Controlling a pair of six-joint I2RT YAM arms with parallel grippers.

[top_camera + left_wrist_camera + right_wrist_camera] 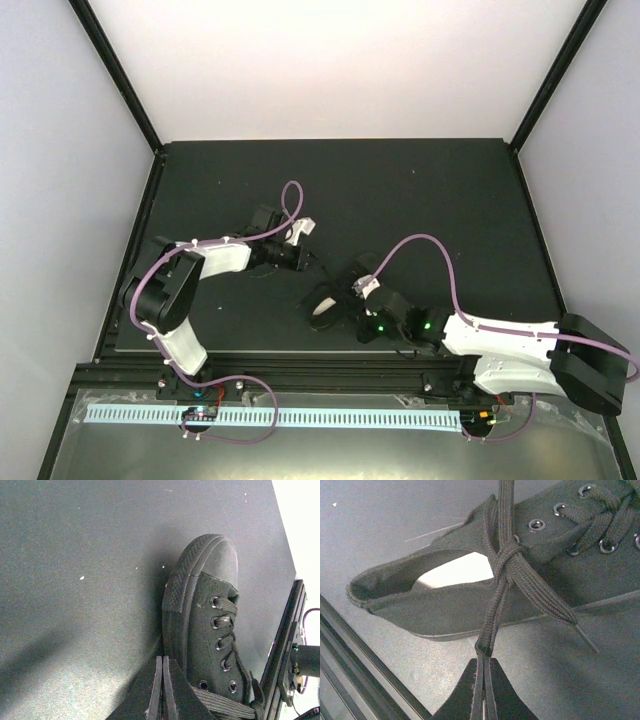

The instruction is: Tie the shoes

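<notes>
**A:** Eyes on the shoe. It's black and sits on the dark worktop near the front edge, between the two arms.

**B:** And there's a first crossover in it: a knot just above the heel opening, with the pale insole showing through.

**A:** One lace drops straight from that knot into the right claw. The fingers are pressed together on it and the strand is pulled taut.

**B:** A second strand fans out to the side and ends loose on the worktop, its thin tip free.

**A:** Over on the left wrist camera, the left claw is closed tight, just beside the shoe's rubber sidewall.

**B:** Is it holding anything? A flat strand runs low past its fingers, but I can't tell if it's pinched.

**A:** Same here. Beyond it you see the metal eyelets laced up to the toe cap.

**B:** And the metal rail runs along the edge just past the shoe.
</notes>
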